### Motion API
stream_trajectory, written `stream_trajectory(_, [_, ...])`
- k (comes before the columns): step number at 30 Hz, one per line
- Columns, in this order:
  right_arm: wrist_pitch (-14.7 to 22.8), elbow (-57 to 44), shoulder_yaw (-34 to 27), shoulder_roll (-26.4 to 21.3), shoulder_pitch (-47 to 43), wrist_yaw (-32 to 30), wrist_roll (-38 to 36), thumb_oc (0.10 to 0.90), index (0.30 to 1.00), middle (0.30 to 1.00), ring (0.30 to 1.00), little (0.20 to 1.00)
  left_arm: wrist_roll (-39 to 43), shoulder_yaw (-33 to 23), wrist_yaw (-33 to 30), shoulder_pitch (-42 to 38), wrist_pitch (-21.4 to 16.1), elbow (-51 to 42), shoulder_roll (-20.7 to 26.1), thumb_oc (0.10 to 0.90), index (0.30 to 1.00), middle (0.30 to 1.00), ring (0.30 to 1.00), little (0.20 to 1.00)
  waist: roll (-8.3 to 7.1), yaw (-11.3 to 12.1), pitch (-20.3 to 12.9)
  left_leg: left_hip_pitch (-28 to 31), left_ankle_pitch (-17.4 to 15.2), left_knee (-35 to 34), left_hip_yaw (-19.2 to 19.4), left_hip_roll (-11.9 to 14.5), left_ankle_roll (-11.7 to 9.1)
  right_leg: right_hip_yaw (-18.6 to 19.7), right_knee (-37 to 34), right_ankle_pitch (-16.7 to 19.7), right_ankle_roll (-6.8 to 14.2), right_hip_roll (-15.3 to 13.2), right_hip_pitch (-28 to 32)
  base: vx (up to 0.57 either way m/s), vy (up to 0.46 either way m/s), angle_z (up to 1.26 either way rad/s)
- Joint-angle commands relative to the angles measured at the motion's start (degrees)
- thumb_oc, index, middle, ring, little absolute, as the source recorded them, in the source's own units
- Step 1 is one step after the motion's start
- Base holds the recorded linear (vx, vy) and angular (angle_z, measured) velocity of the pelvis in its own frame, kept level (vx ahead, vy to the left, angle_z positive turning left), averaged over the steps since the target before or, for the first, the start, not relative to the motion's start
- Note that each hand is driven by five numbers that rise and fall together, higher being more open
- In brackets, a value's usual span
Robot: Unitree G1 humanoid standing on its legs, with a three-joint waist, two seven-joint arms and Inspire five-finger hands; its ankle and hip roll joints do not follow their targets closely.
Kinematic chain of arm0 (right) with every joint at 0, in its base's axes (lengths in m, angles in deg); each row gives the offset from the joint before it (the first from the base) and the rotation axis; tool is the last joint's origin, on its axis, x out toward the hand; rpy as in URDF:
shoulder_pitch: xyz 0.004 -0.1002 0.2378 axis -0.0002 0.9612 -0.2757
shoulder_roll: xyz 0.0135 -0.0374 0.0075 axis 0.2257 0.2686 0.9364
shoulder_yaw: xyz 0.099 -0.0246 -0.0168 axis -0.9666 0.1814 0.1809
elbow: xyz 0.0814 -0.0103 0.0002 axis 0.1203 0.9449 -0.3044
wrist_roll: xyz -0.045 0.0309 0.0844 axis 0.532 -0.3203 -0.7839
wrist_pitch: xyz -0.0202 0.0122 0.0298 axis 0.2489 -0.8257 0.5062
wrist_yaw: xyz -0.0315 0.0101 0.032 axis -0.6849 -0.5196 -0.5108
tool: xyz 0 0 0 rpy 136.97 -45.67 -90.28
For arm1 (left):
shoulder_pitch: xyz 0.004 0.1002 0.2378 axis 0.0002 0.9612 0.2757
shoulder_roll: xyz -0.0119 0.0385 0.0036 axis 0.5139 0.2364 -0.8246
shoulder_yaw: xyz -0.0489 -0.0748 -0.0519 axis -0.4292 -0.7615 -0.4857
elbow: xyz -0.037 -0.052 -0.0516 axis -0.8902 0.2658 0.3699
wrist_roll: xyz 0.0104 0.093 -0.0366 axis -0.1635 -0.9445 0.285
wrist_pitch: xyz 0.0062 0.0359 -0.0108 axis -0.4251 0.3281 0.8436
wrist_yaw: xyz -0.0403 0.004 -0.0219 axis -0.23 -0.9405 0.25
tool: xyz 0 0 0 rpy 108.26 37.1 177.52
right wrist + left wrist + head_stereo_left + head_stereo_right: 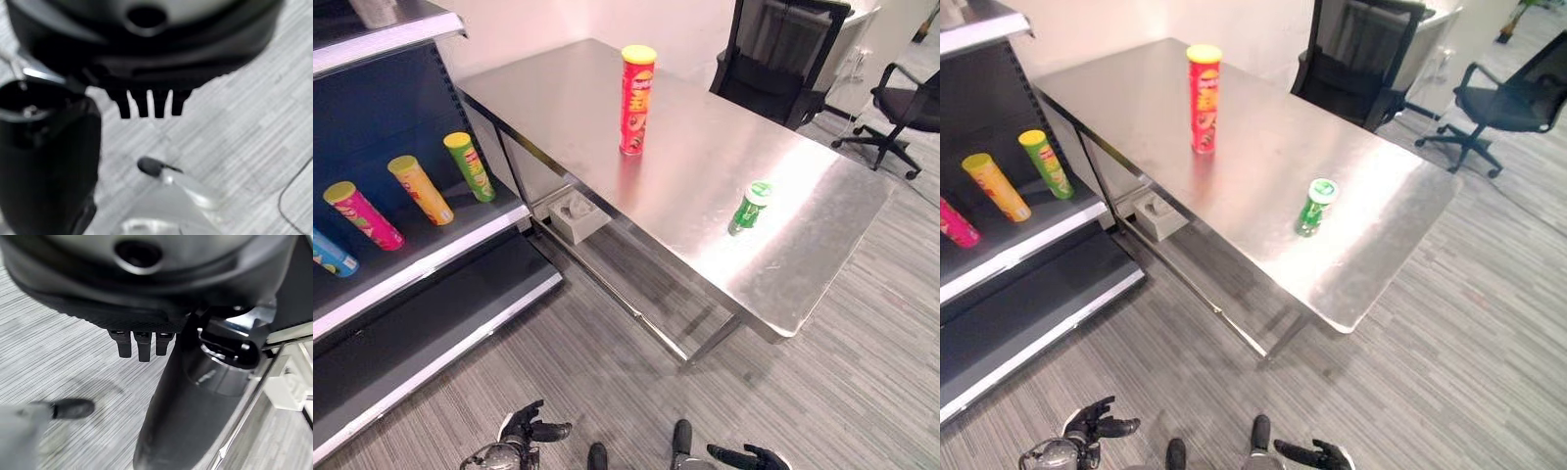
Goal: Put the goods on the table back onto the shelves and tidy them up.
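Steel bench [822, 225] runs from 11 o'clock to 4 o'clock across the head view. Two goods on it:
- red can [636, 99], yellow lid, upright near bench centre toward 12 o'clock; long axis vertical, lid up
- green can [750, 207], shorter, white-green lid, near the bench's 4 o'clock end; also upright, long axis vertical, lid up. The two are well apart

Shelves [450, 245] at 9 o'clock. On the middle shelf four cans lie in a row, each with its lid end toward 11 o'clock and base toward 5 o'clock: green can [470, 166], orange can [421, 190], pink can [362, 214], blue can [331, 255] at the view's edge. Roughly parallel, evenly spaced. Lower shelf bare.

Progress, as judged: partway. Four cans shelved, two left on the bench; nothing in hand, so the next pick has not begun.

Left hand [530, 427] at 7 o'clock low over the floor, fingers relaxed and spread, holding nothing. Right hand [750, 456] at 5 o'clock, fingers straight out, empty. Both well apart from the bench.

Grey box [576, 215] sits on the floor behind the bench's lower rail near the shelves. Office chairs [901, 103] beyond the bench at 2 o'clock
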Motion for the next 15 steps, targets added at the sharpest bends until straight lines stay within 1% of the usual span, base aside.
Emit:
stream_trajectory(1, [1.41,1.54,-5.58,-5.04,0.25,-3.13,-6.07,0.8,0.9,0.9,0.9,0.9,0.36,-2.86,-1.29,-3.47,-2.01,1.63,1.2,0.8,0.9,0.9,0.9,0.9,0.22,-0.26,-0.93,-1.38,-2.28,0.22,1.13,4.15,-3.84,0.97,0.38,-5.27,4.65,-1.69,3.19,0.18,-0.085,-0.16])
stream_trajectory(4, [2.76,-2.31,-12.86,-8.19,1.71,-4.9,-10.05,0.8,0.9,0.9,0.9,0.9,0.06,-4.22,-0.82,-1.51,-1.67,0.99,1.41,0.8,0.9,0.9,0.9,0.9,0.68,-1.21,-1.82,-0.43,-2.8,0.2,1.91,4.87,-4.28,1.0,0.38,-5.96,4.65,-1.38,4.03,0.11,-0.025,-0.07])
stream_trajectory(5, [2.7,-2.43,-12.93,-8.21,1.84,-4.93,-10.03,0.8,0.9,0.9,0.9,0.9,0.06,-4.15,-0.83,-1.47,-1.66,0.96,1.37,0.8,0.9,0.9,0.9,0.9,0.74,-1.13,-1.79,-0.34,-2.85,0.2,1.94,4.91,-4.3,1.03,0.38,-5.98,4.64,-1.34,4.11,0.1,0.003,-0.05])
stream_trajectory(6, [4.16,-7.28,-18.24,-11.69,2.92,-7.06,-11.58,0.8,0.9,0.9,0.9,0.9,-0.47,-4.7,-0.51,-0.32,-1.56,0.24,1.38,0.8,0.9,0.9,0.9,0.9,1.06,-1.74,-2.28,0.09,-3.16,0.2,2.33,5.06,-4.5,1.04,0.38,-6.28,4.72,-1.24,4.56,0.1,0.02,-0.05])
stream_trajectory(7, [5.24,-14.03,-21.76,-15.69,4.16,-9.39,-9.5,0.8,0.9,0.9,0.9,0.9,-1.8,-4.8,-0.36,0.66,-1.5,0.08,1.04,0.8,0.9,0.9,0.9,0.9,1.34,-2.22,-2.63,0.54,-3.57,0.2,2.69,5.24,-4.64,1.3,0.38,-6.55,4.86,-1.16,4.87,0.1,0.021,-0.06])
stream_trajectory(8, [5.13,-14.23,-21.86,-15.69,4.31,-9.45,-9.42,0.8,0.9,0.9,0.9,0.9,-1.82,-4.74,-0.37,0.68,-1.5,0.07,0.98,0.8,0.9,0.9,0.9,0.9,1.42,-2.16,-2.63,0.59,-3.6,0.2,2.7,5.26,-4.65,1.31,0.38,-6.56,4.86,-1.13,4.91,0.05,0.025,-0.05])
stream_trajectory(11, [7.05,-28.92,-26.92,-21.46,5.72,-12.38,-5.13,0.8,0.9,0.9,0.9,0.9,-3.03,-4.9,-0.3,1.66,-1.59,-0.44,0.4,0.8,0.9,0.9,0.9,0.9,1.69,-2.72,-2.8,0.98,-3.93,0.2,3.31,5.39,-4.71,1.53,0.38,-6.81,4.91,-1.13,5.09,0.01,0.011,-0.03])
stream_trajectory(12, [7.61,-35.03,-28.07,-23.73,5.96,-12.5,-2.93,0.8,0.9,0.9,0.9,0.9,-3.12,-5.16,-0.16,1.9,-1.57,-0.85,0.14,0.8,0.9,0.9,0.9,0.9,1.87,-2.68,-2.79,1.16,-4.05,0.2,3.64,5.45,-4.72,1.67,0.38,-6.85,4.95,-1.14,5.18,0.01,0.016,-0.12])
stream_trajectory(13, [8.93,-42.02,-28.51,-25.53,5.52,-12.08,-1.69,0.8,0.9,0.9,0.9,0.9,-3.19,-5.27,-0.17,2.09,-1.71,-0.78,-0.01,0.8,0.9,0.9,0.9,0.9,1.91,-2.84,-2.71,1.53,-4.34,0.2,3.93,5.54,-4.76,1.91,0.38,-6.99,4.96,-1.09,5.32,0.0,0.015,-0.19])
stream_trajectory(14, [9.79,-47.57,-28.97,-26.38,5.2,-11.5,-0.69,0.8,0.9,0.9,0.9,0.9,-3.4,-5.44,0.06,2.1,-1.68,-0.88,-0.07,0.8,0.9,0.9,0.9,0.9,1.81,-2.88,-2.83,1.3,-4.13,0.2,4.09,5.46,-4.7,2.03,0.38,-6.78,4.92,-1.18,4.96,0.0,0.009,-0.16])
stream_trajectory(15, [9.57,-47.95,-29.13,-26.25,5.4,-11.52,-0.57,0.8,0.9,0.9,0.9,0.9,-3.42,-5.43,0.07,2.09,-1.67,-0.88,-0.09,0.8,0.9,0.9,0.9,0.9,1.84,-2.84,-2.83,1.32,-4.16,0.2,4.11,5.47,-4.7,2.05,0.38,-6.78,4.93,-1.16,4.97,-0.01,0.005,-0.11])
